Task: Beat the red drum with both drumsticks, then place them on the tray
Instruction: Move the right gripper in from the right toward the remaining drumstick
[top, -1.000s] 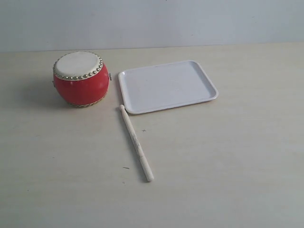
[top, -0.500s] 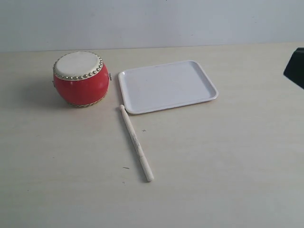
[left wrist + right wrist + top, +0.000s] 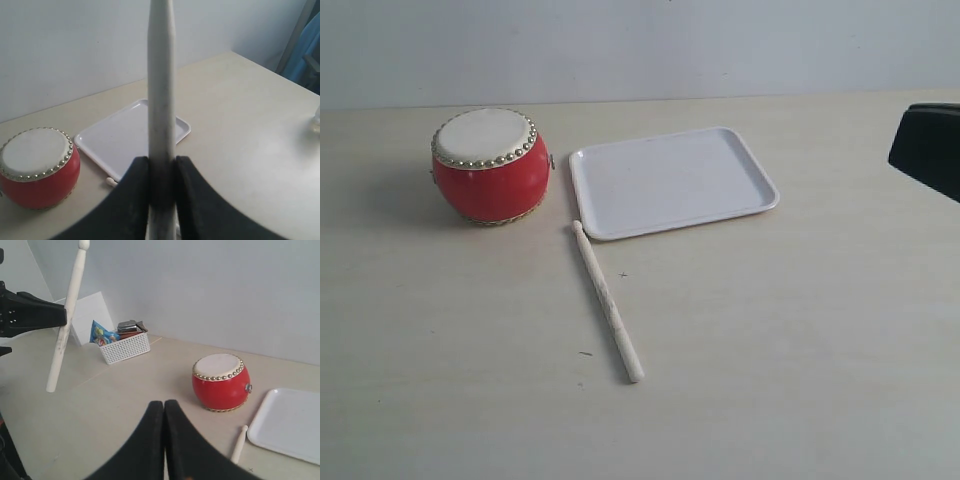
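Observation:
The red drum (image 3: 490, 165) stands upright on the table at the back left, and the white tray (image 3: 670, 182) lies just to its right. One drumstick (image 3: 607, 300) lies on the table in front of them, its far tip close to the tray's near-left corner. My left gripper (image 3: 161, 160) is shut on the second drumstick (image 3: 161, 90) and holds it upright in the air, outside the exterior view. The right wrist view shows that held drumstick (image 3: 65, 322) up to the left of the drum (image 3: 220, 382). My right gripper (image 3: 164, 404) is shut with nothing in it.
A dark part of my right arm (image 3: 930, 150) juts in at the right edge of the exterior view, level with the tray. A white mesh basket (image 3: 125, 347) holding packets stands by the wall, beyond the drum's left.
The dark part of my right arm has come further into the exterior view from the right edge. The drum, the tray and the lying drumstick have not moved.

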